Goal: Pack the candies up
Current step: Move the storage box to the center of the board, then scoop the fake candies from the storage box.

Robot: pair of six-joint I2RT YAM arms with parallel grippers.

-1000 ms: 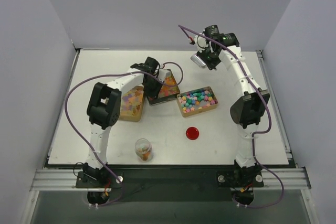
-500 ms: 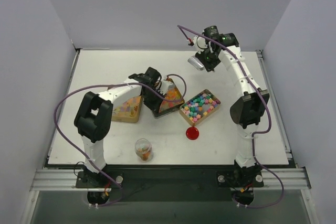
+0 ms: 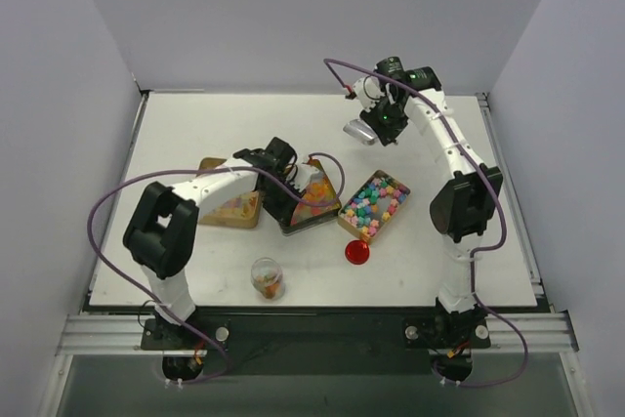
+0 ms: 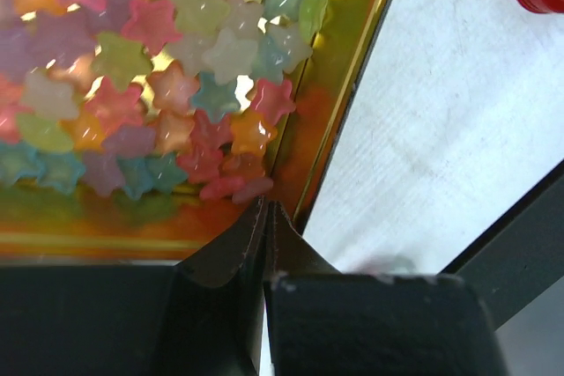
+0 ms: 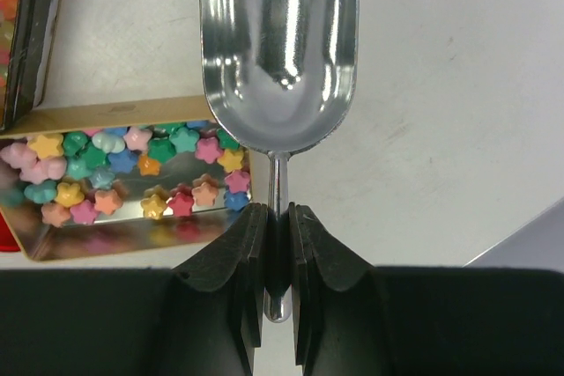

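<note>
Right now the left tool [image 4: 266, 217] is pinched together on the thin gold wall of the middle tin [image 4: 339, 103], gripping it at a corner. That tin is full of candies [image 4: 132, 85]: glossy star-shaped sweets in pink, orange, green, blue and pale purple, heaped against the wall right by the fingertips. From above, the middle tin looks flat on the table, though the arm hides part of it.

The right tool [image 5: 278, 217] is clamped on the thin handle of a shiny metal scoop [image 5: 278, 50]. The scoop's bowl points away from the wrist and has nothing in it, and it is held above the surface [image 3: 195, 124] near the far edge, well apart from the tins.

A right tin [image 5: 132, 112] sits turned at an angle just beside the middle one. It holds more star candies in green, yellow, pink, blue and red. A left tin [image 3: 230, 224], partly under the left arm, has a pale pastel batch.

A flat red lid [image 3: 358, 252] lies just beside the near corner of the right tin. A clear cup [image 3: 266, 278] stands near the front edge, upright, with some orange and yellow candies inside
</note>
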